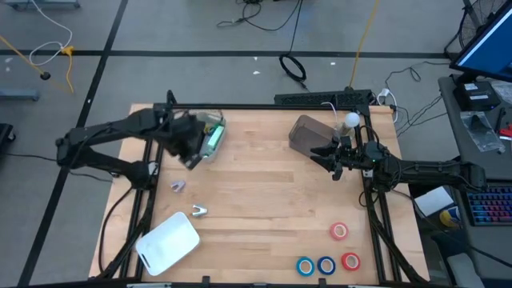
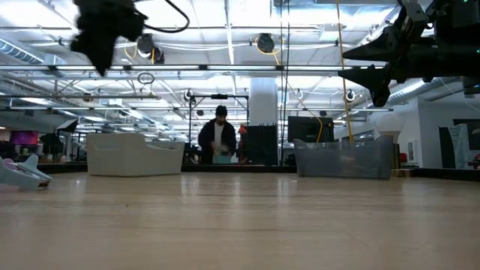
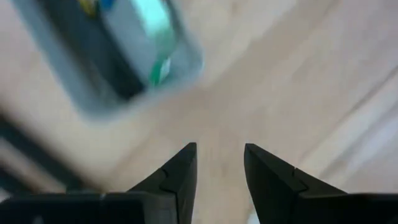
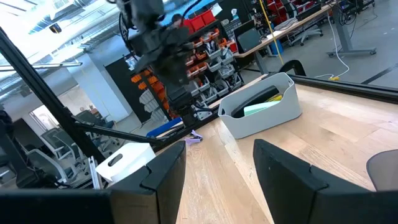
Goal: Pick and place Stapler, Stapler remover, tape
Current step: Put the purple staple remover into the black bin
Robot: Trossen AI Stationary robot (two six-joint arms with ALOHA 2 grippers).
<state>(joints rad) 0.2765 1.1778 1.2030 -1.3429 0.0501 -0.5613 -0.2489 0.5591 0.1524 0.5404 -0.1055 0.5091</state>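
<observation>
A pale bin (image 1: pixel 214 133) stands at the far left of the table and holds a green stapler (image 3: pixel 152 37) beside a dark one (image 4: pixel 258 98). My left gripper (image 1: pixel 190 154) hangs above the table beside this bin, pointing down, open (image 3: pixel 221 152) and with nothing between its fingers. Two stapler removers (image 1: pixel 178 186) (image 1: pixel 199 211) lie on the wood near the left side. Red tape rolls (image 1: pixel 340 231) (image 1: pixel 350 261) and blue ones (image 1: pixel 305 266) (image 1: pixel 326 265) lie flat at the near right. My right gripper (image 1: pixel 320 156) waits raised at the right, open (image 4: pixel 217 149).
A grey see-through bin (image 1: pixel 308 132) stands at the far right, just beyond my right gripper. A white box (image 1: pixel 168 240) lies at the near left corner. Bare wood spans the table's middle. A person (image 2: pixel 218 135) stands in the room beyond the far edge.
</observation>
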